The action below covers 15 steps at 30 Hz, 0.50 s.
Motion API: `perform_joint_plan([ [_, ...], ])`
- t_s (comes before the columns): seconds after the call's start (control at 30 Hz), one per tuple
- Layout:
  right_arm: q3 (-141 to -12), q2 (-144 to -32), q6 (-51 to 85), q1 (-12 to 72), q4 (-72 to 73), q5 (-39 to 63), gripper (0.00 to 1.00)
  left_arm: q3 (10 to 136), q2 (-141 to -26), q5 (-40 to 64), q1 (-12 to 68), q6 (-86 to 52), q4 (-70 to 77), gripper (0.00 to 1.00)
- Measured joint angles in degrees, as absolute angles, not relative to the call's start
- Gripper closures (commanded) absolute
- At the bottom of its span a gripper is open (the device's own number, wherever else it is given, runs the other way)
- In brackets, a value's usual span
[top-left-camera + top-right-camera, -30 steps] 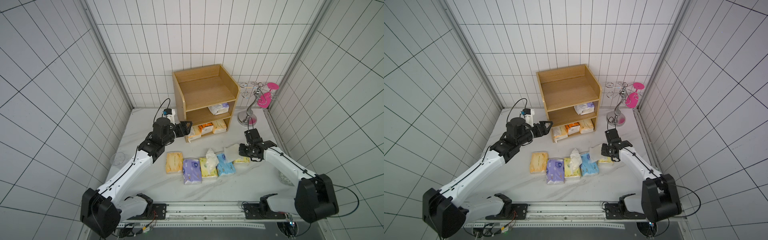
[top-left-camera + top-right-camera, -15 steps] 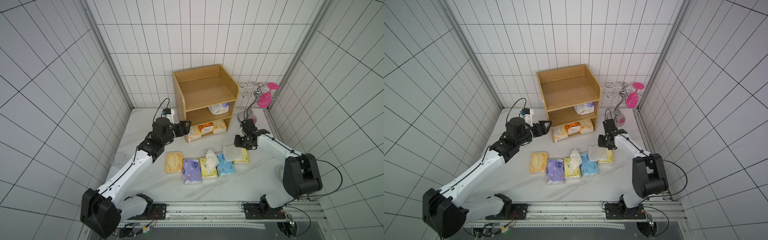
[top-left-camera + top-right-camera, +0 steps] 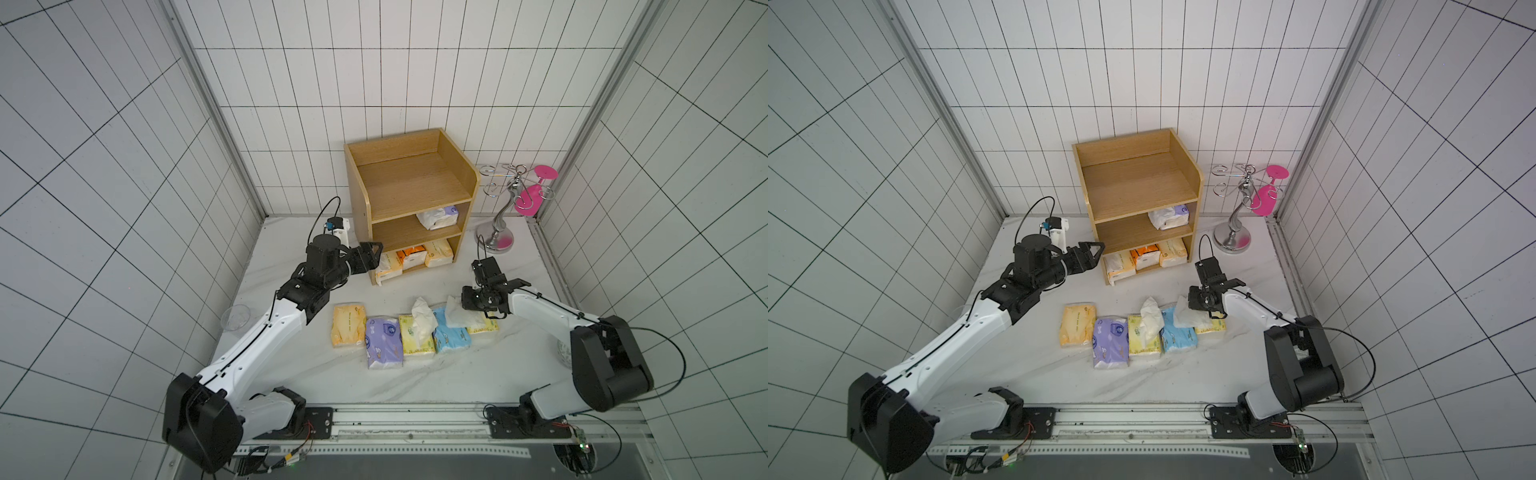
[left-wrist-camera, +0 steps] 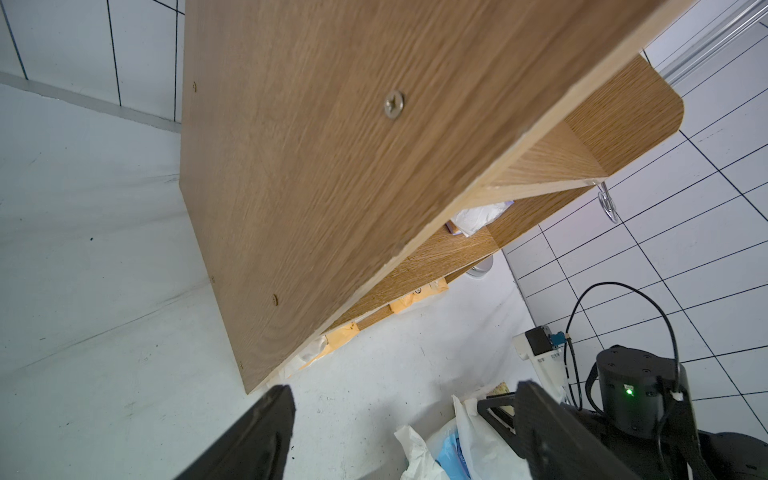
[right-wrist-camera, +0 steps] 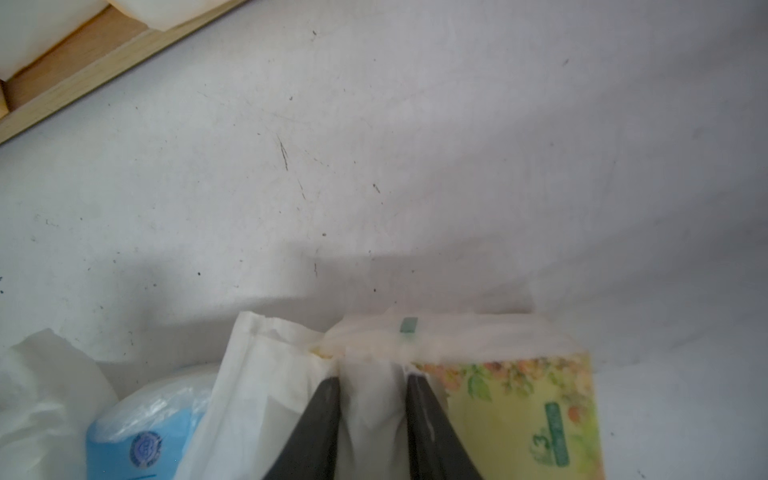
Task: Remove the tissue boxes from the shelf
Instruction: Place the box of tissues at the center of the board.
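Right fingers (image 5: 318, 432), newly shifted over the row's end yellow pack (image 5: 519, 399), straddle its white tissue (image 5: 374, 399); left fingers (image 4: 262, 436) stay spread beside the shelf (image 3: 409, 183)'s bottom tier. Four tissue boxes (image 3: 411, 257) remain shelved, five lie on the surface (image 3: 415, 382).

White table (image 3: 415, 386), wooden shelf (image 3: 359, 216), five tissue packs (image 3: 415, 347), silver stand (image 3: 494, 241)

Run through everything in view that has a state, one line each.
Shelf, top tier bare.
White and purple pack, on the middle tier.
Three packs, bottom tier.
Five packs, in a row on the table.
Left tool, open and empty.
Right tool, part open around white tissue sticking out of the yellow floral pack.
Pink glass, hanging upside down on its stand.
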<state>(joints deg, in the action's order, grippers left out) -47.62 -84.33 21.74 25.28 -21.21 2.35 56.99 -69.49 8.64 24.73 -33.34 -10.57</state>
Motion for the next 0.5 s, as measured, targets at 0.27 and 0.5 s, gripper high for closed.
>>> perform_joint_plan([
  [0.27, -43.7, -77.6, 22.7, 25.5, -24.7, 1.2, 0.44, 57.7, -70.0, 8.6, 24.6, -32.9, -10.6, 0.13],
  [0.5, -43.7, -65.1, 25.8, 25.5, -25.5, 4.3, 0.37, 58.8, -71.4, 9.3, 24.5, -32.7, -10.2, 0.13],
])
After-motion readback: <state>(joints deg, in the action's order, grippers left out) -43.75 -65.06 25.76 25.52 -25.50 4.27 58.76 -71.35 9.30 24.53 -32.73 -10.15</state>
